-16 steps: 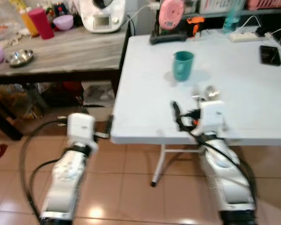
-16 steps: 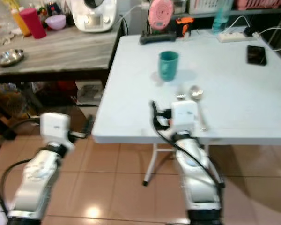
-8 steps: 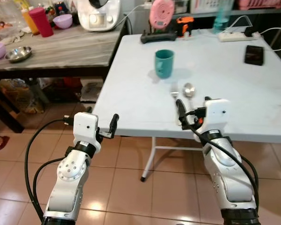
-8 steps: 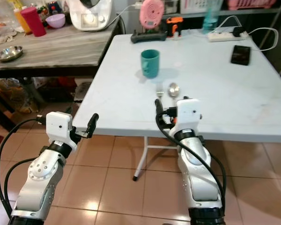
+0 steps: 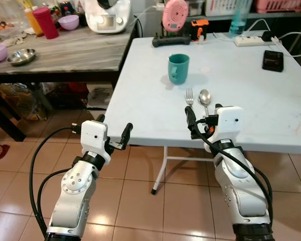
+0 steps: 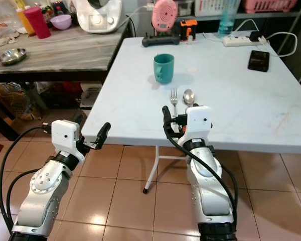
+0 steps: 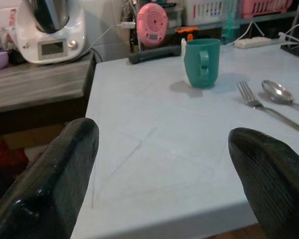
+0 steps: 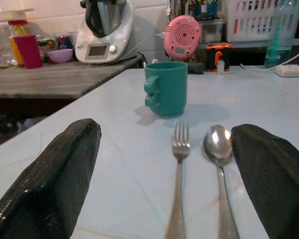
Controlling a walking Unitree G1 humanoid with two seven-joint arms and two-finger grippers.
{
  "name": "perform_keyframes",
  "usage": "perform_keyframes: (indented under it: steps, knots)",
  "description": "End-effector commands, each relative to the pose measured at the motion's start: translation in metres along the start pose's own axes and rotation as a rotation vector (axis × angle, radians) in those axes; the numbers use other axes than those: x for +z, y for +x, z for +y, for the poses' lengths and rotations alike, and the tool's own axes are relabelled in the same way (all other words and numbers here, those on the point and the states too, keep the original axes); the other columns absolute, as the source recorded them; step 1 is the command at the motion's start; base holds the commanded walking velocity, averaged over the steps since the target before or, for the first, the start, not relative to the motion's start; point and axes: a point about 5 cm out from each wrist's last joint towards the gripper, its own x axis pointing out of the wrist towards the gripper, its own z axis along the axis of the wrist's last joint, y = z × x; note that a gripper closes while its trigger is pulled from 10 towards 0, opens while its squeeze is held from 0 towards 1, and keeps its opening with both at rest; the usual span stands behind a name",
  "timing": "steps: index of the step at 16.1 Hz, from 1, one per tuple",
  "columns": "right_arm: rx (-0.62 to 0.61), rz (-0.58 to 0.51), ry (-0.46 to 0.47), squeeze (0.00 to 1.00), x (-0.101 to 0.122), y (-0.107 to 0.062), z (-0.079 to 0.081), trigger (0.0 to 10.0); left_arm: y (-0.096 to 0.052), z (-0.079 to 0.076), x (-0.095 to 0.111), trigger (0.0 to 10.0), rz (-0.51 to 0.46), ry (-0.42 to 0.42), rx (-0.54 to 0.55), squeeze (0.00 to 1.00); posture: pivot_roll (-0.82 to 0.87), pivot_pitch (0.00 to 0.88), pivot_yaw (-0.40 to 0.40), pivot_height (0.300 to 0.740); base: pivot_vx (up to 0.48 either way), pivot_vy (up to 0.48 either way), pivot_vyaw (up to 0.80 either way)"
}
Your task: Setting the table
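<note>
Two silver arms with rounded shells, white boxy wrist blocks, black cables looping along each, left gripper [image 5: 121,137] and right gripper [image 5: 189,118] with long black textured fingers [image 8: 50,174]

A white folding table [image 5: 251,108] stands on glossy terracotta floor tiles [image 5: 140,201], beside a dark-framed, wood-topped side table [image 5: 65,55], with what looks like a cluttered shelf [image 5: 251,12] along the wall behind.
</note>
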Motion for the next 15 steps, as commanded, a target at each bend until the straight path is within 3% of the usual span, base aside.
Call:
perform_keyframes:
  steps: [1,11,15]
  knots:
    - [0.006,0.003,0.003,0.0,0.0006,0.0008,0.0017,10.0,0.0,0.0005,0.004,10.0,-0.011,-0.003,-0.017,0.0,-0.15,0.08,0.108,0.74,0.382,0.0,0.0]
    - [0.02,0.014,0.001,0.0,-0.0004,0.0017,0.0033,10.0,-0.0035,-0.004,0.0004,10.0,-0.002,-0.02,-0.041,0.0,-0.15,0.082,0.095,0.74,0.403,0.0,0.0]
    - [0.025,0.028,-0.003,0.0,-0.0028,0.0008,0.0037,10.0,-0.007,-0.0033,-0.0033,10.0,0.009,-0.026,-0.049,0.0,-0.16,0.087,0.089,0.74,0.124,0.0,0.0]
